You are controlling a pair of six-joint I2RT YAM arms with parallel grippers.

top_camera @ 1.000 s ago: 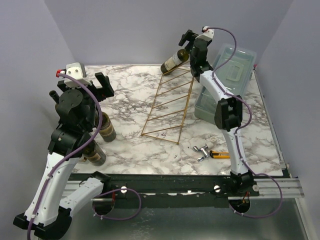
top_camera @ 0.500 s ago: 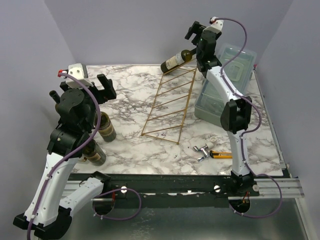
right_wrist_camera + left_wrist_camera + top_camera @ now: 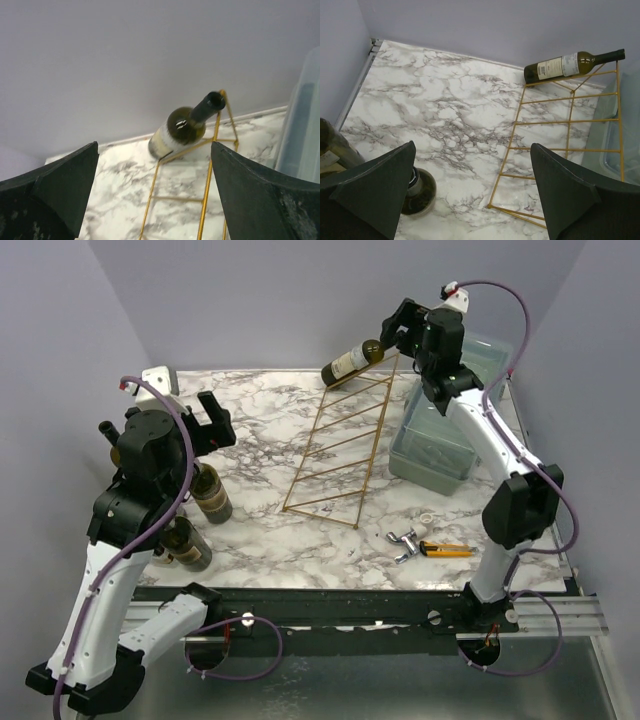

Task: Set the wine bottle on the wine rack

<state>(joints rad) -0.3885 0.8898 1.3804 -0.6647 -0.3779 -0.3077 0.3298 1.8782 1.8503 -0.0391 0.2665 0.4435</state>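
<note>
Top external: high at near edge, looking down over whole table (image 3: 260, 430); left wrist: raised, facing wine rack (image 3: 570, 148) from afar; right wrist: close behind wine bottle (image 3: 182, 127) neck; all share rack, bottle.

Marble table (image 3: 260, 435), wine rack (image 3: 569, 121), blue box (image 3: 445, 445), bottles (image 3: 211, 496)

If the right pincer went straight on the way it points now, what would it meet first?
Probably the wine bottle, cap end first: it lies on the wine rack, centred ahead of the open right pincer. Depth is unclear.
</note>
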